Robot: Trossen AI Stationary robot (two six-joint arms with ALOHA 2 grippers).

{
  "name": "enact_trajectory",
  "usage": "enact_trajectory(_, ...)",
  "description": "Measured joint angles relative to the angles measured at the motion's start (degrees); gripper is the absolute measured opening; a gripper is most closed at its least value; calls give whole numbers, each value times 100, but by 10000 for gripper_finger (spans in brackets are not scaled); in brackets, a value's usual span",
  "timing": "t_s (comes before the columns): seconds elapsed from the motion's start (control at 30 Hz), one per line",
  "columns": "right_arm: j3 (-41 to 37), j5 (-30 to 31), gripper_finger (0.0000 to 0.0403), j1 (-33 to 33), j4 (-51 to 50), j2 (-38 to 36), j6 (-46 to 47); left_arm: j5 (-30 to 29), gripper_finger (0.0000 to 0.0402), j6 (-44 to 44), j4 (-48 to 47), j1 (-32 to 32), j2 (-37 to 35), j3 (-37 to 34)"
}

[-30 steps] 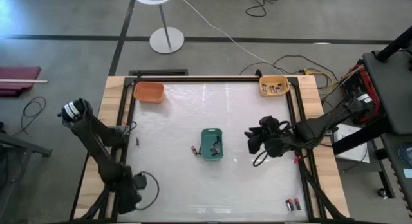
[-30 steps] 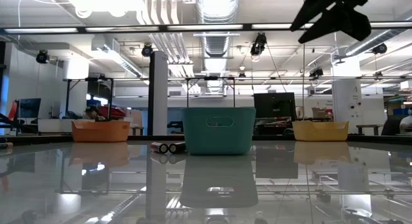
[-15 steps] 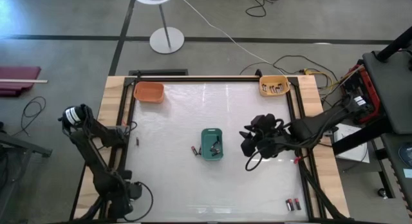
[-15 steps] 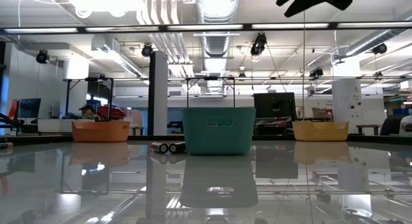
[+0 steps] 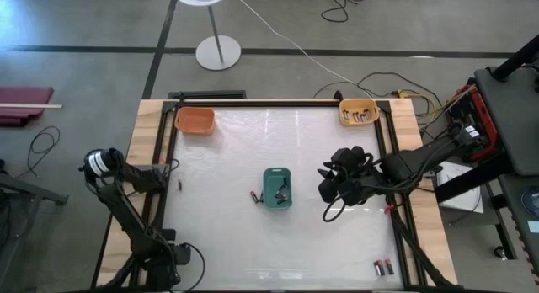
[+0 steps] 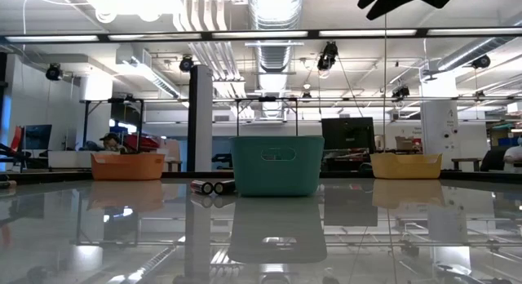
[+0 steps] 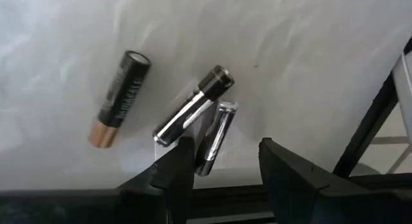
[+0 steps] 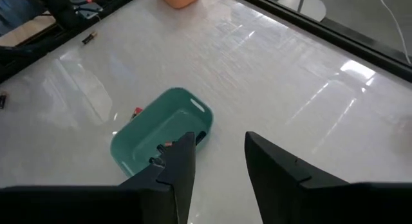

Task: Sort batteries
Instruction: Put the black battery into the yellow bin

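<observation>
right gripper point(image 8: 212, 156): fingers apart, empty, hanging just right of the teal bin point(image 5: 277, 189)
batteries point(image 5: 254, 195): lying flat against the bin's left side, beyond it from the right gripper
left gripper point(image 7: 220, 163): spread, empty, over three other cells point(image 7: 190, 112)

My right gripper point(image 5: 330, 185) hovers high mid-table, fingers apart; my left gripper point(image 7: 219, 161) sits low, fingers parted.

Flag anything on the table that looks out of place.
Loose batteries lie outside the bins: a pair near the table's front right corner, two just left of the teal plastic bin, one near the left edge. Nothing looks spilled or damaged.
</observation>
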Motion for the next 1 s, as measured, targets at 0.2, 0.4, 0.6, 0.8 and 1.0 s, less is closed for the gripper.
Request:
enact_trajectory(0.2,-2,20,108,0,2,-2,-14,-152,154,-190,28,-7,15,-5)
enact_trajectory(0.4,-5,20,92,0,11,-2,-20,-211,107,-262,-12,-7,82,-14)
enact_trajectory(0.6,-7,20,76,0,95,35,-126,-332,13,-83,76,-9,96,-18)
enact_trajectory(0.8,-13,-31,60,25,358,239,-577,-324,12,144,-265,-9,109,244)
enact_trajectory(1.0,-146,-855,50,184,1819,763,-2122,-1027,5,92,-771,53,-114,1163)
